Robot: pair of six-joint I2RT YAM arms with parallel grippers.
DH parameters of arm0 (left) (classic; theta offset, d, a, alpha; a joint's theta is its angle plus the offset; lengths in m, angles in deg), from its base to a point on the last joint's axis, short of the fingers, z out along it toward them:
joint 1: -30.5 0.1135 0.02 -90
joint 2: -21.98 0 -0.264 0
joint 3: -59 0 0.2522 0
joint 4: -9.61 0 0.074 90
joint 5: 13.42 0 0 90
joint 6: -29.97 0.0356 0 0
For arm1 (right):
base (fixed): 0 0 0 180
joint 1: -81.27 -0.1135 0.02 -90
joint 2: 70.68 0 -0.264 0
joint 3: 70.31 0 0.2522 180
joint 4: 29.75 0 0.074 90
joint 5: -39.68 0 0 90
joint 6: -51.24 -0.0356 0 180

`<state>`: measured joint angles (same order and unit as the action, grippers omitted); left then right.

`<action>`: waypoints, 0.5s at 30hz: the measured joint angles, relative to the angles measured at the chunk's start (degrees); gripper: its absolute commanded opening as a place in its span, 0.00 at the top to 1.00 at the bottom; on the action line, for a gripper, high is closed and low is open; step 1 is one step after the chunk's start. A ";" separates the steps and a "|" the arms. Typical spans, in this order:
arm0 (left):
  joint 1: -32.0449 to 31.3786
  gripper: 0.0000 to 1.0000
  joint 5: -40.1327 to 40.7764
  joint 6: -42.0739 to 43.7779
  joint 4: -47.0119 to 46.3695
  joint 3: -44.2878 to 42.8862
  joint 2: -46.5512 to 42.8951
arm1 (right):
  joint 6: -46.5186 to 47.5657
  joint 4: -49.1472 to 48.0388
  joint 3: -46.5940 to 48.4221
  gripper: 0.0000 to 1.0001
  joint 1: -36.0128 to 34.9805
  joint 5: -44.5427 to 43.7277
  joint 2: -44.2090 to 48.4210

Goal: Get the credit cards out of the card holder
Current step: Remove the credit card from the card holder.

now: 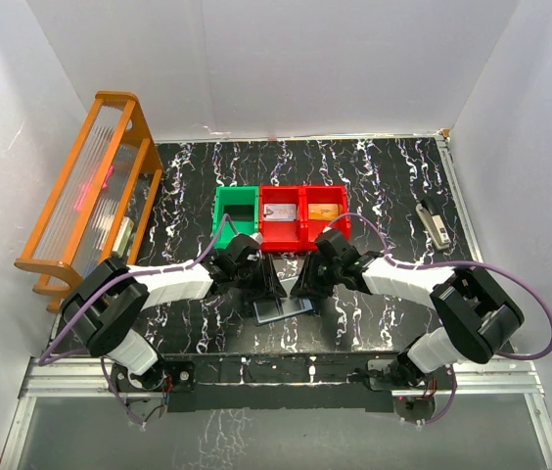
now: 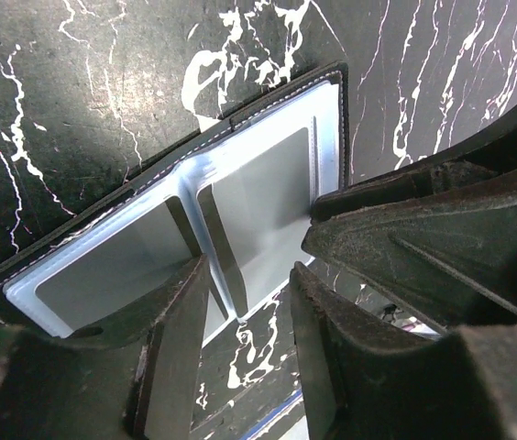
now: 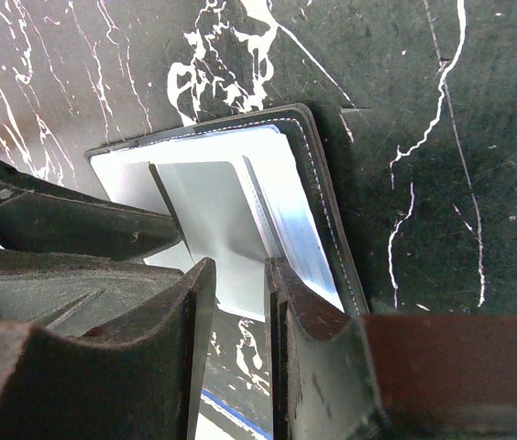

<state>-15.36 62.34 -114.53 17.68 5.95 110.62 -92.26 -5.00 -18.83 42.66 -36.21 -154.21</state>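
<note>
Two grippers: both down on the open card holder (image 2: 268, 174), one per panel, on the near side of the table (image 2: 75, 82).
Left gripper (image 2: 249, 268): jaws spread, nothing between them. Tips sit over the holder's near edge by the centre fold, which looks like a set-up to reach into a pocket.
Right gripper (image 3: 240, 266): jaws nearly together, tips on the other panel's edge. Reads as pinning the holder so it can't slide or fold shut. Can't tell if it nips anything.
Card holder: flat, dark cover down, both light-blue panels up, just in front of the red bins (image 1: 282, 241).
Credit cards: pockets look grey; can't tell if any sit inside.
Bins: pale piece (image 1: 278, 212) in one red bin, orange piece (image 1: 323, 211) in the next. Maybe cards, too small to say. Green bin (image 1: 219, 211) alongside.
Next: my read is that left must pinch a card edge only, not the sleeve, while right holds firm.
</note>
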 measured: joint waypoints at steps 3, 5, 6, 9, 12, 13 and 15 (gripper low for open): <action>0.00 0.69 0.02 -0.76 -0.37 0.00 0.42 | 0.00 -0.46 -0.02 0.73 0.00 0.26 -0.15; 0.00 0.72 0.02 -1.38 -0.66 0.00 1.33 | -0.02 -0.68 -0.07 0.73 0.00 0.44 -0.22; 0.00 0.75 0.02 -1.73 -0.81 0.00 1.86 | 0.00 -0.72 -0.09 0.73 0.00 0.48 -0.22; 0.00 0.83 0.13 -2.16 -1.29 0.17 2.25 | 0.00 -0.98 -0.17 0.73 0.00 0.68 -0.22; 0.13 0.96 0.15 -2.29 -2.19 0.94 2.25 | -0.02 -1.92 -0.68 0.73 0.11 1.20 -0.22; 0.24 1.00 0.07 -2.25 -2.36 1.14 2.25 | -0.02 -2.16 -0.83 0.72 0.13 1.40 -0.20; 0.50 1.00 -0.52 -2.29 -2.78 1.51 2.25 | 0.00 -2.25 -0.87 0.72 0.24 1.70 -0.20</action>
<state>-14.86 61.82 -116.83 14.90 7.46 112.87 -92.26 -7.26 -19.71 42.90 -34.50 -154.41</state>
